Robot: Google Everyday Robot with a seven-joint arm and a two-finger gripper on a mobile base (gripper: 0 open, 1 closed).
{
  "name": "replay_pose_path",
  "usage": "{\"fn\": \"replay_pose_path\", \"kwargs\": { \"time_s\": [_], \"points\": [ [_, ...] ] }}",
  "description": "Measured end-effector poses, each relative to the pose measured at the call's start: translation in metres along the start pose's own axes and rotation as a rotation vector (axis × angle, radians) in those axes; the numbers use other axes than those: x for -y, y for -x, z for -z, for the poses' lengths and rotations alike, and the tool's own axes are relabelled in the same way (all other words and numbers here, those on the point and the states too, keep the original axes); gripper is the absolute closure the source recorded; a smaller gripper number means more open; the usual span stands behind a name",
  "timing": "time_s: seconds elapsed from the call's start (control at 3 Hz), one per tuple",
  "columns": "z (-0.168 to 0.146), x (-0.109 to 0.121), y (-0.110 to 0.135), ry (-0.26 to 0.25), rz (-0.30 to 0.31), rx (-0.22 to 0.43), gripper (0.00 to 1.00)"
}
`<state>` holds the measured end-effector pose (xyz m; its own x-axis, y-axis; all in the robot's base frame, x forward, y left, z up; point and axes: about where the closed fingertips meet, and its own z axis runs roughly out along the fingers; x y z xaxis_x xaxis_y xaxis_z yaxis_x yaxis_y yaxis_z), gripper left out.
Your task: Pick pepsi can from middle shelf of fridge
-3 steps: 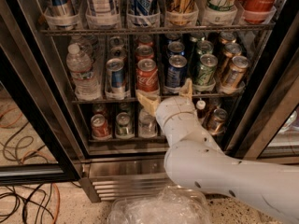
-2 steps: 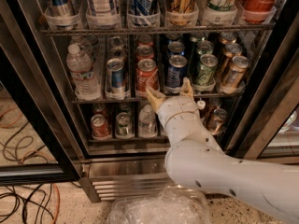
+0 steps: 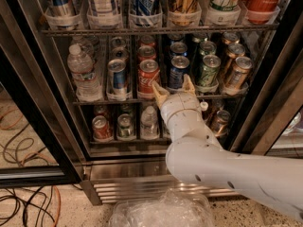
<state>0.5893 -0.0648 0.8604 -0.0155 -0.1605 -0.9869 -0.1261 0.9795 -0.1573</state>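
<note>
The pepsi can (image 3: 178,71) is dark blue with a silver top. It stands at the front of its lane on the middle shelf (image 3: 109,100) of the fridge (image 3: 42,103), between a red Coca-Cola can (image 3: 148,77) and a green can (image 3: 208,72). More dark blue cans stand behind it. My gripper (image 3: 173,85) is open, its two tan fingers spread just below and in front of the pepsi can, one finger tip by the Coca-Cola can, the other at the pepsi can's right. My white arm rises from the lower right.
A water bottle (image 3: 82,73) and a silver-and-blue can (image 3: 117,78) stand left on the middle shelf. Tall cans fill the top shelf (image 3: 156,30). Small cans and a bottle sit on the bottom shelf (image 3: 124,126). Cables lie on the floor (image 3: 23,207). Clear plastic (image 3: 161,212) lies below.
My gripper has moved only slightly, staying below the pepsi can. The cans have not moved.
</note>
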Motion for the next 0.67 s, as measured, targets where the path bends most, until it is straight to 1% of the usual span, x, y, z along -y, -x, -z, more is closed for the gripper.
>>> {"fn": "replay_pose_path", "kwargs": {
  "time_s": [0.67],
  "points": [
    [-0.0186, 0.0045, -0.0066, -0.025, 0.022, 0.0, 0.36]
  ]
}}
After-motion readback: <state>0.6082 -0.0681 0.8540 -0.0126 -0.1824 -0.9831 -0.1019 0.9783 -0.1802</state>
